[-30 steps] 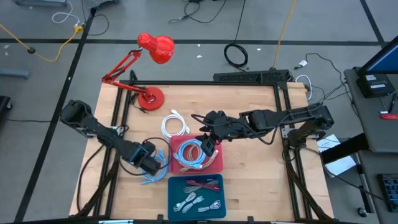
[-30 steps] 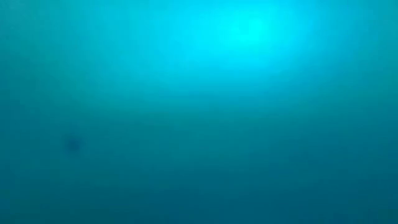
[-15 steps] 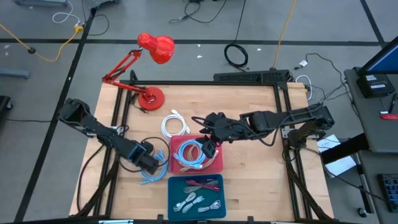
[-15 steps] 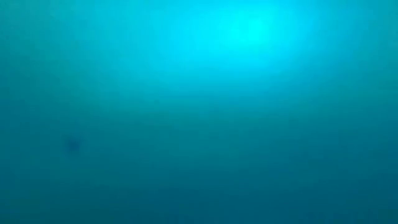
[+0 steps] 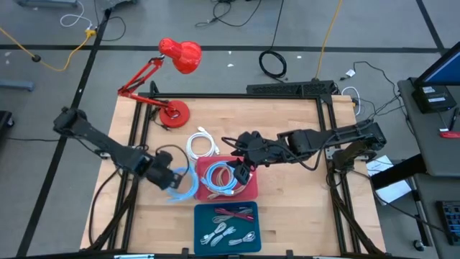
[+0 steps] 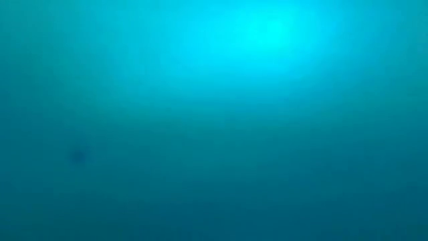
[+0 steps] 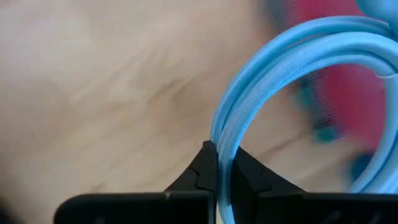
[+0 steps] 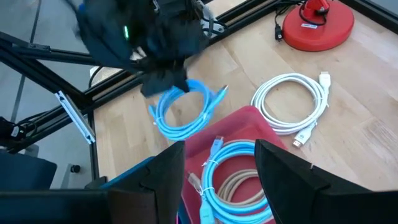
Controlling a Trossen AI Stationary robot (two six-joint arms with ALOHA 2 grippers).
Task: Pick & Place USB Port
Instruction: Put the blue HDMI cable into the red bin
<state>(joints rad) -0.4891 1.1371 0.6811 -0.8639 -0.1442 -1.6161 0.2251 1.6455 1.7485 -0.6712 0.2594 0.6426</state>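
Your left hand [image 5: 175,179] is clenched on one light-blue cable coil [image 5: 185,185], lifted off the tabletop [image 5: 287,144] just beside the red tray [image 5: 248,188]; left wrist view alone shows the cable pinched between its fingers [image 7: 200,171]; right hand [image 5: 242,170] hovers released over the tray's far edge; low view shows only blue haze; one white coil [image 5: 202,144]; one teal tray [image 5: 200,232] at the near edge.

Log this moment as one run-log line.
left gripper: shut on blue cable, lifted beside red tray | right gripper: open, above red tray | white cable: on table | teal tray: holds cables
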